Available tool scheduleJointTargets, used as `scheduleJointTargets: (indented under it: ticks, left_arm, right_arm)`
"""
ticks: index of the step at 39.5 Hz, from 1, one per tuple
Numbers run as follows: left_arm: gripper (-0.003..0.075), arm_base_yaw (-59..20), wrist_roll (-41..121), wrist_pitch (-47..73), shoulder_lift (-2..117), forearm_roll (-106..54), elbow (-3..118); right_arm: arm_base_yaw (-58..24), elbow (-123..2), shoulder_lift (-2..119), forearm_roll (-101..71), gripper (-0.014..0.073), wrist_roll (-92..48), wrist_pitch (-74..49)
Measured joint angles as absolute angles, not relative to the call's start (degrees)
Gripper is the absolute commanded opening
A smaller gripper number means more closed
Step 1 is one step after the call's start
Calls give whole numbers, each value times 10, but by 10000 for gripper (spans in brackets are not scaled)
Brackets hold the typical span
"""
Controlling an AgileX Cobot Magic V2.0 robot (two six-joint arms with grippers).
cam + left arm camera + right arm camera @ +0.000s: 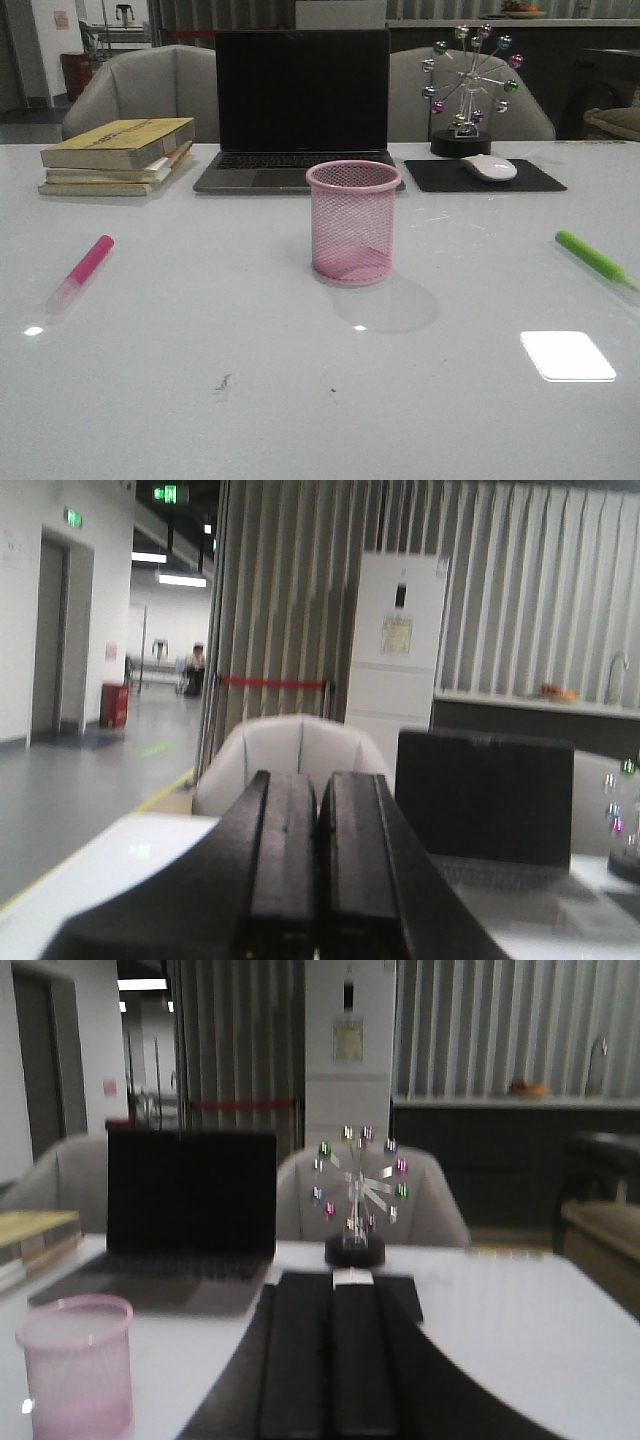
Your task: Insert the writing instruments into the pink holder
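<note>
The pink holder (353,222) stands upright and empty at the table's middle, in front of the laptop; it also shows in the right wrist view as the pink holder (75,1365). The magenta marker (82,271) lies flat at the left, pale cap toward me. At the far right lies the green marker (593,257). Neither arm appears in the front view. My left gripper (320,790) is shut with nothing between its fingers, held above the table and facing the chair. My right gripper (330,1290) is also shut and empty, to the right of the holder.
A black laptop (300,110) stands behind the holder. A stack of books (118,155) is at the back left. At the back right are a white mouse (489,167) on a black pad (484,176) and a ferris-wheel ornament (466,90).
</note>
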State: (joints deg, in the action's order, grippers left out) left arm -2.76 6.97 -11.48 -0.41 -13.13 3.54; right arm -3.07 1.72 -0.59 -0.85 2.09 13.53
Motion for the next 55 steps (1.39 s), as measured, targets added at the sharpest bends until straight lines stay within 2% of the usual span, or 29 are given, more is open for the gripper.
scheduleJointTargets:
  ticks: [2, 9, 18, 30, 41, 47, 55]
  left_arm:
    - [92, -28, 70, -119, -4, -131, 62]
    - [92, -28, 70, -116, -4, -93, 145]
    - [92, -28, 70, -40, 13, -62, 266]
    - [92, -28, 70, 64, 184, -52, 422]
    - [92, -28, 70, 133, 364, -50, 487]
    - [92, -28, 70, 218, 425, -49, 487]
    - [92, -28, 70, 227, 481, -49, 487]
  right_arm:
    - [-31, 15, -6, -8, 29, 21, 166]
    - [-31, -71, -6, -8, 29, 21, 148]
    - [-31, -252, 20, 44, 29, 21, 28]
    - [-31, -394, 155, 66, 29, 21, -37]
    - [-31, -420, 329, 66, 29, 21, -68]
    - [-31, -420, 378, 66, 29, 21, -120]
    - [-31, -420, 423, 66, 29, 21, -198]
